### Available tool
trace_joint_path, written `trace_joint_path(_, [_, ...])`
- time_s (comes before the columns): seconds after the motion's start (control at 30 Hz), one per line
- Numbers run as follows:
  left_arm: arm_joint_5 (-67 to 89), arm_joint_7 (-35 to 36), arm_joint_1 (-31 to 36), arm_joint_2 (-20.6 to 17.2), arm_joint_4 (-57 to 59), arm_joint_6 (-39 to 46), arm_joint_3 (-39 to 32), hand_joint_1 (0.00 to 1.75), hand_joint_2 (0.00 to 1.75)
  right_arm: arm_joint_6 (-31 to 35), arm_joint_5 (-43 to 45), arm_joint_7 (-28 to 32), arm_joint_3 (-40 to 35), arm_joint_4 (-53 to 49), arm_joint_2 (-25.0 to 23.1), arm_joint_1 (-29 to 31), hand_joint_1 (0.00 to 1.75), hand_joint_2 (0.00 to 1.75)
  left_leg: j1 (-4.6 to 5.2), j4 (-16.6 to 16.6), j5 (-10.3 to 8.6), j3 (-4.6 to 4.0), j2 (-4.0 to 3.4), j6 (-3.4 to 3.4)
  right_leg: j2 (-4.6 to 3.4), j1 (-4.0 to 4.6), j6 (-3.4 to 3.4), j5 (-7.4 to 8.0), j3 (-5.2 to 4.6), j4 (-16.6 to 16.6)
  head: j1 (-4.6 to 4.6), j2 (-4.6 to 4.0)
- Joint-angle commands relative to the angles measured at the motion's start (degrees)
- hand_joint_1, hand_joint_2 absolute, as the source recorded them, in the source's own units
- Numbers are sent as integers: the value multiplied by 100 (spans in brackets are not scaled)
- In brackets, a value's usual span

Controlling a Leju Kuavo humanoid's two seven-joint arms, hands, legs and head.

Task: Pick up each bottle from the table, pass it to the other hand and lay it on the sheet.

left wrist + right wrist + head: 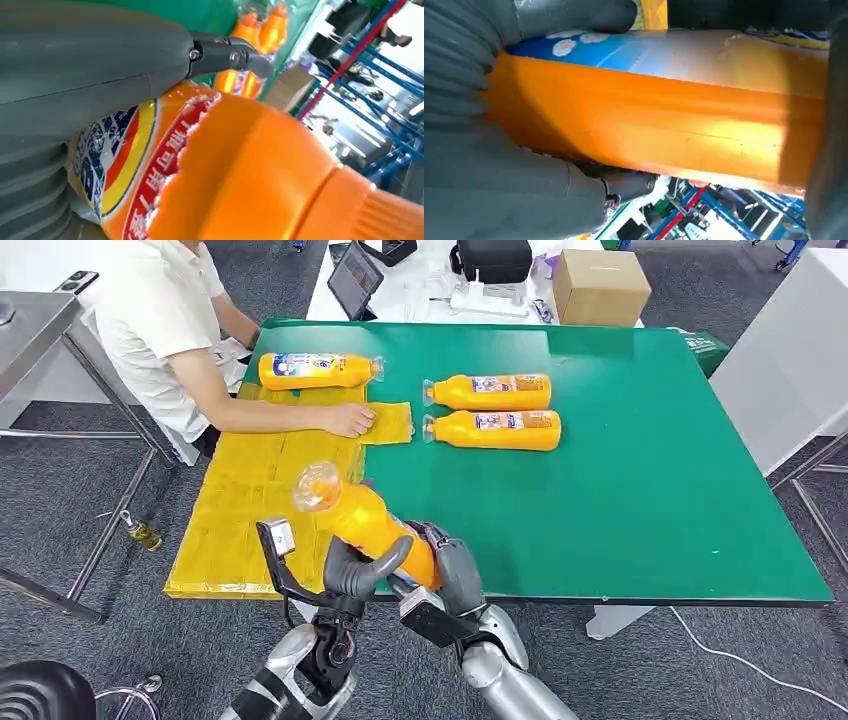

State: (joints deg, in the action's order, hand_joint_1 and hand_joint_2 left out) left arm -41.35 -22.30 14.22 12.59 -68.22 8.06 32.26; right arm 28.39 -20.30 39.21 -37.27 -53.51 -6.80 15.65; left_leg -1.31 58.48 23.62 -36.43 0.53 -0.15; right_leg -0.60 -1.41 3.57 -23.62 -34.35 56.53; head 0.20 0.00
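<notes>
Gripping bottle (365,522): left hand (362,570), right hand (445,565) | label mostly hidden

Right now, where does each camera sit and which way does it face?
Head view: high on the body, looking down at the green table; both arms show.
Left wrist view: behind the left hand, facing the held bottle.
Right wrist view: behind the right hand, facing that bottle's side.
All three share the bottle.

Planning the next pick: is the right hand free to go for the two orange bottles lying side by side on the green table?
Probably not yet: the right hand and left hand both grip the raised bottle. The two bottles lie unobstructed.
</notes>
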Motion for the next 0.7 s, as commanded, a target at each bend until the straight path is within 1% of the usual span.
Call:
trace_joint_path(0.03, [12,-193,-16,-159,-475,-688,-50,175,175,-327,161,79,-408,-41,102,-26,0,0,-1,-2,8,16,-6,6,2,5,-14,-7,15,-2,-4,0])
trace_joint_path(0.07, [-340,-7,-83,-222,-567,-1336,-30,175,175,-346,152,79,-367,-80,82,-37,0,0,-2,-2,11,24,-6,8,6,7,-20,-11,24,-2,-2,0])
trace_joint_path(0.1, [-225,-169,-129,-254,-588,-1626,-62,175,175,-428,211,79,-343,-206,80,-87,0,0,-1,-1,8,15,-3,7,5,4,-13,-8,14,-2,-2,0])
trace_joint_path(0.13, [-208,-190,-175,-296,-636,-2019,-38,175,175,-537,265,79,-323,-321,90,-139,0,0,-4,-2,14,29,-10,10,2,9,-19,-11,27,-5,-2,0])
trace_joint_path(0.17, [-154,-158,-187,-270,-661,-2265,-82,175,175,-533,225,79,-314,-377,76,-137,0,0,-1,-2,12,25,-10,9,0,5,-16,-10,21,-3,-2,0])
trace_joint_path(0.2, [-42,-190,-207,-253,-720,-2285,-98,175,175,-549,233,79,-252,-381,45,-152,0,0,1,-1,6,12,-5,7,2,2,-11,-7,9,-1,0,0])
trace_joint_path(0.23, [-10,-173,-231,-236,-765,-2310,-124,175,175,-572,227,79,-189,-403,29,-178,0,0,-2,0,13,24,-6,10,6,7,-18,-13,22,-1,-2,0])
trace_joint_path(0.27, [-54,-89,-244,-223,-775,-2369,-153,175,175,-480,149,79,-128,-454,29,-215,0,0,-3,2,5,5,-1,6,7,6,-11,-6,2,1,-4,0])
trace_joint_path(0.3, [-64,-71,-247,-224,-771,-2377,-170,175,175,-447,143,79,-101,-459,29,-228,0,0,-2,1,11,19,2,9,15,6,-18,-14,16,1,-2,0])
trace_joint_path(0.43, [-61,-56,-237,-229,-715,-2433,-209,175,175,-303,161,79,-41,-565,79,-289,0,0,-2,1,6,11,2,7,12,5,-13,-8,8,-1,0,0])
trace_joint_path(0.47, [-57,-54,-255,-226,-711,-2425,-262,175,175,-142,151,79,3,-608,101,-319,0,0,-3,0,9,20,-1,10,12,8,-18,-10,18,-3,-4,0])
trace_joint_path(0.5, [-14,-46,-247,-252,-700,-2409,-266,175,175,-3,166,79,63,-677,102,-352,0,0,-1,-1,5,12,1,8,11,4,-14,-7,7,-2,0,0])
trace_joint_path(0.53, [171,-49,-226,-292,-658,-2252,-279,175,175,178,212,79,135,-763,111,-399,0,0,-3,-1,11,25,5,11,19,8,-20,-14,24,-4,-2,0])
trace_joint_path(0.57, [231,-55,-213,-309,-606,-2195,-308,175,175,247,226,79,173,-816,130,-426,0,0,-2,-1,5,13,7,7,18,6,-14,-9,12,-3,-2,0])
trace_joint_path(0.6, [366,-63,-195,-314,-553,-2058,-329,175,175,446,231,79,212,-906,141,-465,0,0,-1,-2,8,22,8,10,21,6,-20,-13,21,-3,-2,0])
trace_joint_path(0.63, [917,-82,-101,-384,-407,-1429,-312,175,175,1127,261,79,350,-1129,169,-575,0,0,-2,-3,6,18,6,9,18,6,-17,-10,17,-4,0,0])
trace_joint_path(0.7, [2179,-124,147,-531,-28,-51,-154,175,175,1161,-441,79,1759,-2078,-287,-1139,0,0,1,-4,5,16,4,8,14,3,-14,-9,12,-4,0,0])
